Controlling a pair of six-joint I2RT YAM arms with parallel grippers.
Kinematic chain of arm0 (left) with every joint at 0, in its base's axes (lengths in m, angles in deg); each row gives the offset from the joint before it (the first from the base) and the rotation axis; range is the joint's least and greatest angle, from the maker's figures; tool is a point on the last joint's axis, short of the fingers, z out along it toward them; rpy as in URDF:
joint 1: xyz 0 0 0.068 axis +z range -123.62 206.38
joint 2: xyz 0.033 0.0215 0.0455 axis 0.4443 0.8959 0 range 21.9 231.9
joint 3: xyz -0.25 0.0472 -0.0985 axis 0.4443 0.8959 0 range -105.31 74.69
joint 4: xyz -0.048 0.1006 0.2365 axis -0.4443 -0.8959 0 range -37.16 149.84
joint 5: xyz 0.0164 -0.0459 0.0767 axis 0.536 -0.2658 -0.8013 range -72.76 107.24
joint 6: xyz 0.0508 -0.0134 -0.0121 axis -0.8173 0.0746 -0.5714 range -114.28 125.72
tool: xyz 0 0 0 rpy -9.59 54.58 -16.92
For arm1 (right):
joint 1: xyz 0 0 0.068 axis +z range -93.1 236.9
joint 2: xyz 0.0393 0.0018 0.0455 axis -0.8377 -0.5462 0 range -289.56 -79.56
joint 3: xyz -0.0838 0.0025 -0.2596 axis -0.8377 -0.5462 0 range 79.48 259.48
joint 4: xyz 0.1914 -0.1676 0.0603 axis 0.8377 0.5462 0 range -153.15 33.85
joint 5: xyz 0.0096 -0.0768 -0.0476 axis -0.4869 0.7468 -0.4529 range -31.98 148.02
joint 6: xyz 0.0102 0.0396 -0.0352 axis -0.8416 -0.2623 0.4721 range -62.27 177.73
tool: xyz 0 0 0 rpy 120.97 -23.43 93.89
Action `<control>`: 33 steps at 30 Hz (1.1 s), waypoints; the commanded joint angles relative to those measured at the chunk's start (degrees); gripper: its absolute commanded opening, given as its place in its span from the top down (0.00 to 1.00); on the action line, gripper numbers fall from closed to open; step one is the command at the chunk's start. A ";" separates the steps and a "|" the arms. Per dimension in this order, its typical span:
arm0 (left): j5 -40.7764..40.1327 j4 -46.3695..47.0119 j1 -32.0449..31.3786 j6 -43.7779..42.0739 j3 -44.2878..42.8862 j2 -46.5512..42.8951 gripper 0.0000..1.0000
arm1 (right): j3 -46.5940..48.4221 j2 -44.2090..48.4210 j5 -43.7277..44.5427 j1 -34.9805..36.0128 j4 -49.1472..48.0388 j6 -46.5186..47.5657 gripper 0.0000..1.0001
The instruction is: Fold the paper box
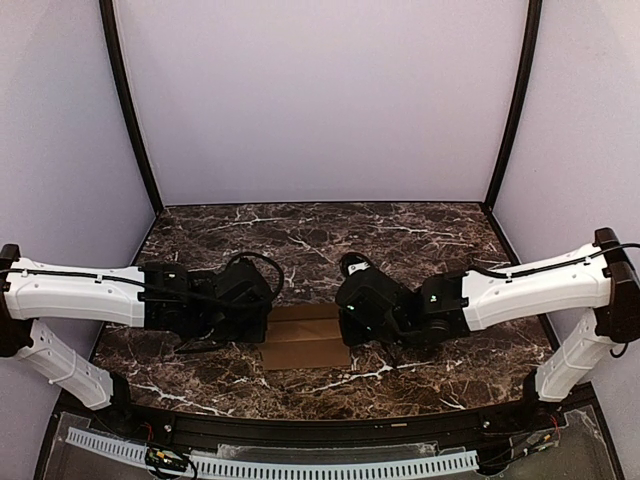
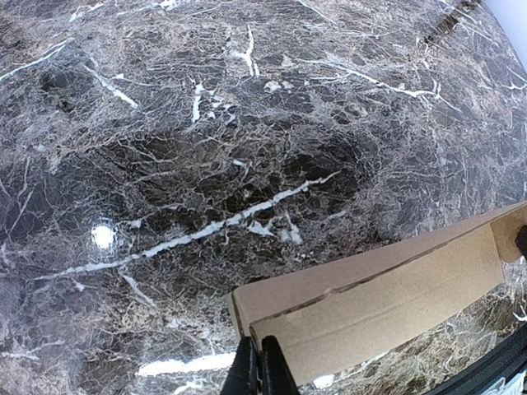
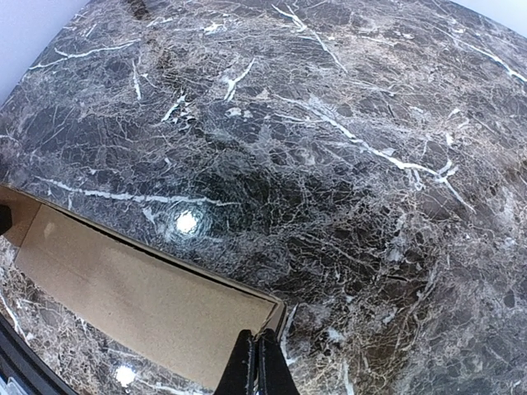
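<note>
Both ends of the paper box (image 1: 305, 338) were attended, one hand at each. It stood with raised sides on the worktop (image 1: 420, 240) near the middle of the near edge, with its long axis running side to side from one arm to the other. The left hand (image 2: 255, 372) was fully closed, fingers pressed together with no cardboard seen between them, and its tips sat at the corner of the box's left end. The right hand (image 3: 256, 364) was closed in the same way with nothing in it, its tips at the corner of the right end. Whether either tip touched the cardboard could not be told. Neither arm looked nearer than the other, as the box lay inward from each. A crease ran lengthwise close to the far long side. Only the opposite arm stood across from each hand. Lifting a flap would probably call for opening a hand first, since both hands were closed
</note>
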 commanded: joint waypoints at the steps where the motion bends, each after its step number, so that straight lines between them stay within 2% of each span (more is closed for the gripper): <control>1: 5.87 7.59 -1.86 -1.21 0.65 0.99 0.99 | -0.50 0.25 -6.19 1.11 -7.96 -0.21 1.00; 23: 4.49 6.17 -2.89 -1.39 0.46 1.11 0.99 | -6.55 0.92 5.07 6.77 -7.89 -5.28 1.00; 33: 1.41 6.31 -7.30 0.24 1.47 4.17 0.99 | -9.31 0.70 7.56 8.46 -9.84 -8.01 1.00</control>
